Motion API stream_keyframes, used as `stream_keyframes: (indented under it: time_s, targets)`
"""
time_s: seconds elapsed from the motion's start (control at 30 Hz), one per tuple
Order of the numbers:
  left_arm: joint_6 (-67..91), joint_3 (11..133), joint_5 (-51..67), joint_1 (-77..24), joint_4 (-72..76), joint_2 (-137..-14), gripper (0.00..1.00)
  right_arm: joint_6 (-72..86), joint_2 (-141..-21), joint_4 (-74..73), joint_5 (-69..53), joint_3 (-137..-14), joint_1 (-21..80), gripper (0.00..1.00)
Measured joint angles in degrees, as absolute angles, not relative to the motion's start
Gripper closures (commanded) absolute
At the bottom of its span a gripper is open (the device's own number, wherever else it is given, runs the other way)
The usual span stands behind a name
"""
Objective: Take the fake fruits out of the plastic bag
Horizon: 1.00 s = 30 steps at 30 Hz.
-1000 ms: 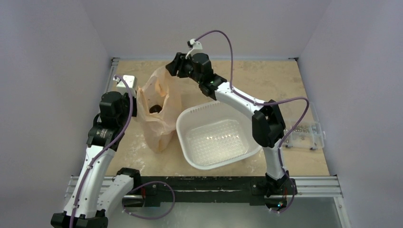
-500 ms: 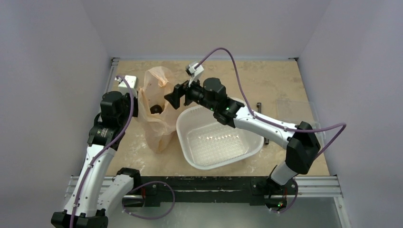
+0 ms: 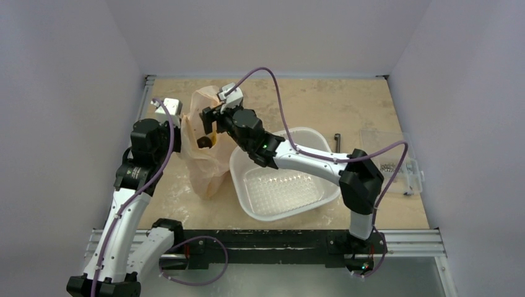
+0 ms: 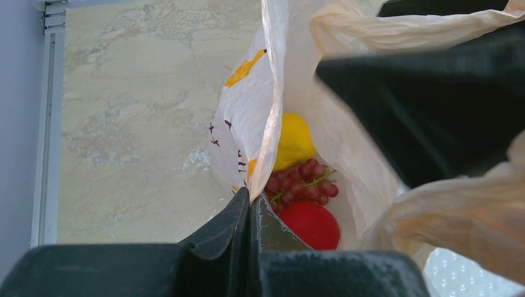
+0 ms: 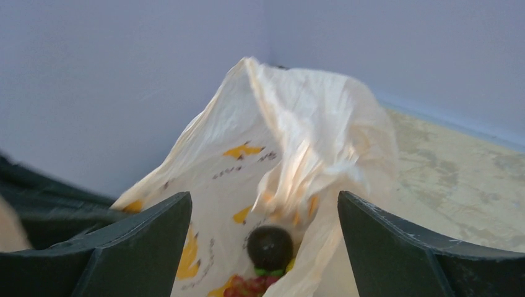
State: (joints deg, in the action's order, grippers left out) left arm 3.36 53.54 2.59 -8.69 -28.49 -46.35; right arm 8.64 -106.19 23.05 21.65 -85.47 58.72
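Note:
The peach-beige plastic bag stands open at the left of the table. My left gripper is shut on the bag's left edge and holds it up. Inside the bag, the left wrist view shows a yellow lemon, reddish grapes and a red ball. My right gripper is open over the bag's mouth. The right wrist view looks into the bag at a dark purple round fruit with grapes below it, between the open fingers.
A white perforated basin sits right of the bag, under my right arm. A clear parts box lies at the table's right edge. A small dark tool lies right of the basin. Walls close in on the back and sides.
My right gripper has swung from the bag's right side to just over the bag's mouth. The left gripper and the bag have stayed put.

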Motion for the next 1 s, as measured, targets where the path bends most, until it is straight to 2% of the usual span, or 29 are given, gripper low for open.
stream_keyframes:
  time_s: [0.07, 0.13, 0.37, 0.57, 0.6, 0.63, 0.8, 0.9, 1.0]
  targets:
    - [3.4, 53.5, 2.4, -8.7, -28.3, -46.2, 1.00, 6.2, -109.3, 23.9, 25.2, -89.0, 58.4, 0.75]
    - [3.4, 53.5, 1.7, -8.7, -28.3, -45.8, 1.00, 3.4, -111.4, 24.8, 28.0, -91.3, 57.9, 0.99]
    - [3.4, 52.1, -5.5, -8.6, -27.9, -42.4, 1.00, -4.9, -117.6, 24.6, 28.1, -103.3, 54.6, 1.00]
    - [3.3, 51.6, -8.3, -8.1, -26.2, -40.2, 1.00, -5.4, -122.6, 19.5, 20.9, -115.3, 51.4, 1.00]
    - [3.3, 51.6, -8.3, -7.9, -25.8, -40.0, 1.00, -5.2, -123.1, 18.7, 19.9, -116.2, 51.3, 0.91]
    - [3.3, 51.6, -8.3, -7.8, -25.7, -39.9, 1.00, -5.0, -123.2, 17.8, 19.4, -116.6, 51.2, 0.75]
    - [3.1, 51.6, -5.0, -7.3, -25.7, -41.4, 1.00, -0.9, -120.2, 12.2, 18.1, -112.4, 51.2, 0.36]
    - [3.1, 51.6, -2.5, -7.2, -25.7, -43.1, 1.00, 1.6, -113.1, 8.1, 16.9, -103.5, 51.3, 0.25]
    - [2.7, 51.6, -1.2, -7.2, -25.9, -44.4, 1.00, 3.1, -106.7, 4.9, 16.3, -98.1, 51.3, 0.21]
